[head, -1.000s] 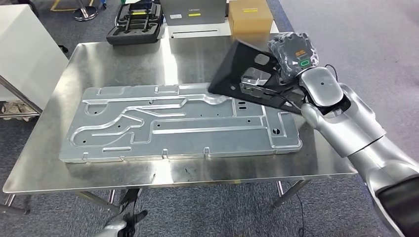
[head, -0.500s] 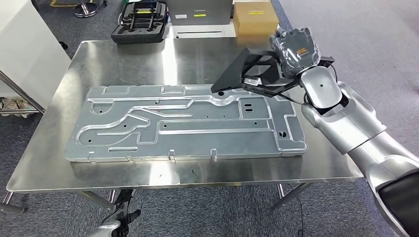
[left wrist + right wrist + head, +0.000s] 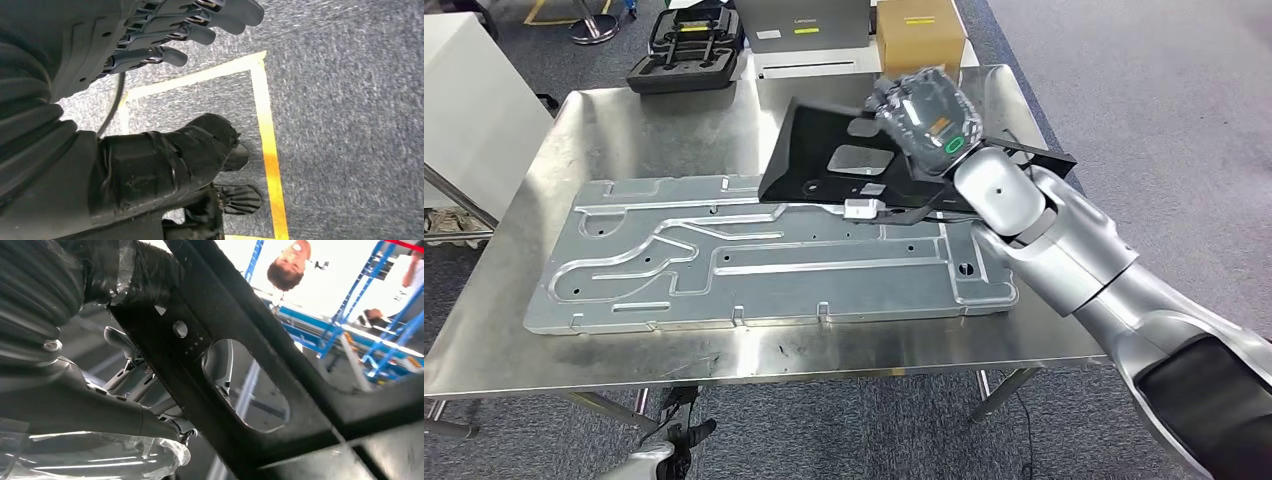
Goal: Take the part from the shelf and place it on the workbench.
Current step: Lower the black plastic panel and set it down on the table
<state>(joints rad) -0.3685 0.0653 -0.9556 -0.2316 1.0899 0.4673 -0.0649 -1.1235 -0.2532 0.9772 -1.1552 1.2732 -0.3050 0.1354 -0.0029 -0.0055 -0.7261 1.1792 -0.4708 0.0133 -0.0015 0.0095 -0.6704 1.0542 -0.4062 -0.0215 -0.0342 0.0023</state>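
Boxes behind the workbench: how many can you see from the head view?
2: a brown cardboard box past the bench's far edge, and a grey box just left of it. More may be out of frame.
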